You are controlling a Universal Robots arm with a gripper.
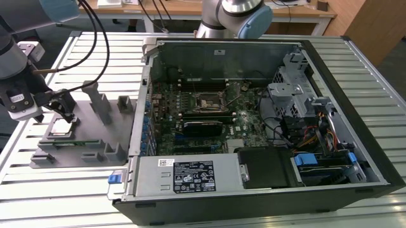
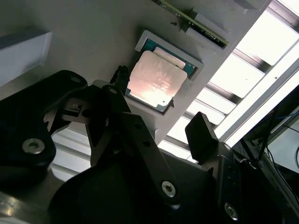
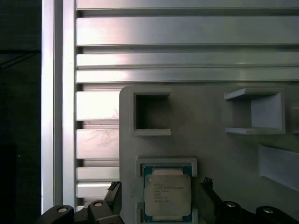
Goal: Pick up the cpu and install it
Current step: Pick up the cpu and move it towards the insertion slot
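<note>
Centre of frame: you see the cpu [image 2: 156,79] lying flat, silvery lid up, in a shallow recess of the grey holder [image 2: 84,42]. Your tool [image 2: 156,111] hangs over it, black fingers [image 2: 202,135] spread to either side of the chip. A green circuit strip [image 2: 198,23] lies beyond the recess, with the bright slatted worktop [image 2: 243,70] alongside the holder.

Arm [image 1: 13,61] at exterior view's 9 o'clock, wrist down; gripper [image 1: 63,113] low, fingers [image 2: 202,133] spread wide, seemingly gripping nothing.

I see open PC case [image 1: 254,205] on table [image 1: 76,190] middle; grey fixture tray [image 1: 95,134] w/ green circuit strip [image 1: 70,142] near table edge.
</note>
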